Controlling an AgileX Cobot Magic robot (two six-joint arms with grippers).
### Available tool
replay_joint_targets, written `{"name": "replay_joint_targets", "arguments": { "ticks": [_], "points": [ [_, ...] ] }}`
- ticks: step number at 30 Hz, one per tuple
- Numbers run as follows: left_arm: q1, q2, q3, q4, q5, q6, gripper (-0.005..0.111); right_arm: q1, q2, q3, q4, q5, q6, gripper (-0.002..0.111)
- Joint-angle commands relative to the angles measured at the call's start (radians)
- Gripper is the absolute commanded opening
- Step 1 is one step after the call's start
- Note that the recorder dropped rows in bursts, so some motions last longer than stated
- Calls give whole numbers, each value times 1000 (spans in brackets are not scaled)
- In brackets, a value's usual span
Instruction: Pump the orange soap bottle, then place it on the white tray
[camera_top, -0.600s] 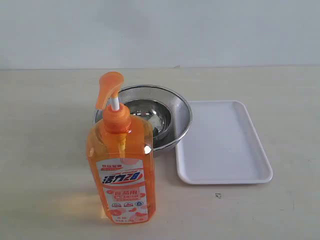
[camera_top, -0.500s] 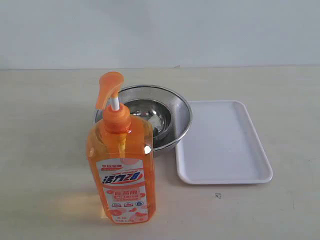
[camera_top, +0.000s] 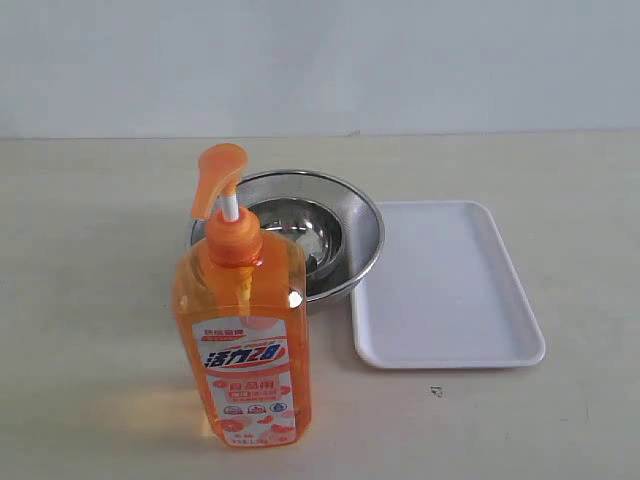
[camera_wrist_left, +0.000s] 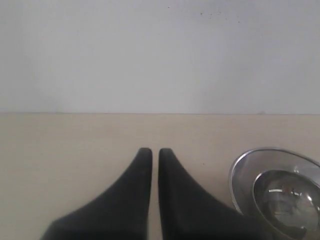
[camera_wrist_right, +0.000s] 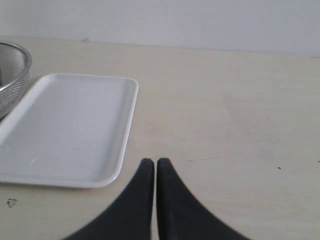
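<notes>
Above the bare tabletop (camera_wrist_left: 60, 165), our left gripper (camera_wrist_left: 155, 150) hangs with its jaws closed to a sliver and nothing between them. The steel bowls (camera_wrist_left: 277, 185) lie off to one side of it. Our right gripper (camera_wrist_right: 152, 161) is closed and empty too, hovering near one corner of the white tray (camera_wrist_right: 70, 130).

Neither is near the orange soap bottle (camera_top: 243, 330), which stands upright close to the tabletop's front edge, left of middle. The bowls sit just behind it and the tray lies beyond them towards the right edge, its rim just beside theirs.

We judge tipping to be the main risk. The bottle is tall and narrow, and its pump head (camera_top: 216, 178) sits raised and off-centre, so a slanted press could topple it. Soap may also land on the tabletop rather than in a bowl. A loose grip on the smooth plastic could let the bottle slip on its way to the tray.

On the label (camera_top: 245, 385) we can read "活力28"; the smaller lines are too fine to read.
</notes>
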Motion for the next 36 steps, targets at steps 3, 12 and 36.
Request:
{"name": "replay_joint_targets", "arguments": {
  "ticks": [3, 12, 36],
  "points": [
    [0, 94, -29, -13, -206, -2, 5, -2, -4, 0, -3, -14, -3, 0],
    [0, 104, -29, -21, -279, -89, 5, -2, -4, 0, -3, -14, -3, 0],
    [0, 611, 127, -1403, 336, 1915, 5, -2, -4, 0, 0, -4, -3, 0]
  ]
}}
